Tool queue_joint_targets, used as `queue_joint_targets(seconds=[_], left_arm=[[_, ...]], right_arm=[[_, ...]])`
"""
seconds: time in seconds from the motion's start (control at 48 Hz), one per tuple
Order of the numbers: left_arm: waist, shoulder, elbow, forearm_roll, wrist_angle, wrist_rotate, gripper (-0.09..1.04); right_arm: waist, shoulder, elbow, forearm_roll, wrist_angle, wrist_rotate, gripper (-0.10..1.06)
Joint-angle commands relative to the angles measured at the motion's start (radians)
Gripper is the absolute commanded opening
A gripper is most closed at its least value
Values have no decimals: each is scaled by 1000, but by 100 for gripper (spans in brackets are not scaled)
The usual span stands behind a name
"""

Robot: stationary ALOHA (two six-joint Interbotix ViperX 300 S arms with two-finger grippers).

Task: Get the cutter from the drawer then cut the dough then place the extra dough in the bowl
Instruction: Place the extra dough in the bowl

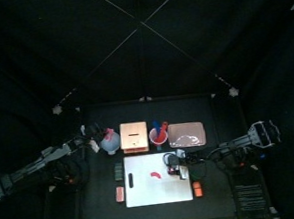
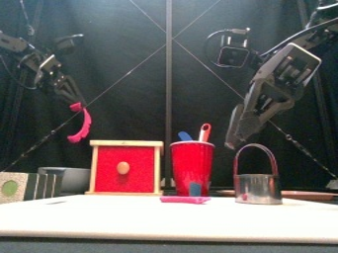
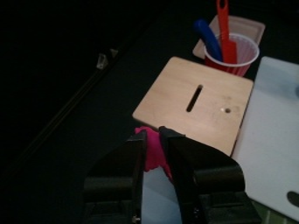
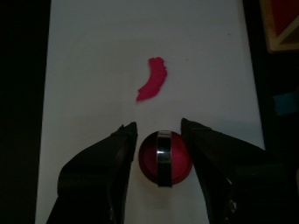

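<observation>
Left claw (image 3: 152, 136) pinches a limp dough strip (image 2: 81, 124); right claw (image 4: 160, 128) stands apart; we'd grip the soft scrap (image 4: 152, 79) mid-length.

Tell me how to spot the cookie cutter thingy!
Find the white cutting board at the table's front. On its right side, right of the red cup, stands the round metal cutter. Only it is shiny, with a wire hoop handle on top.

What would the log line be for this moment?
left gripper: shut on dough strip, raised | right gripper: open over cutter | scrap on board
</observation>
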Motion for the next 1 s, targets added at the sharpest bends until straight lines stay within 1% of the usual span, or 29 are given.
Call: queue_joint_targets(seconds=[0.021,0.208,0.312,0.5,0.854,1.0], left_arm=[[3,60,-2,-2,-35,0,62],[3,170,2,-2,-66,0,62],[9,199,5,2,-58,2,63],[15,206,28,9,-64,0,65],[15,206,28,6,-87,-2,81],[11,206,28,5,-98,-2,83]], right_arm=[[-2,-14,-17,2,-3,0,82],[0,-11,-15,5,-3,0,82],[3,-11,-17,5,-3,0,82],[5,-11,-18,6,-3,0,82],[3,-11,-20,6,-3,0,82],[3,-11,-20,8,-3,0,82]])
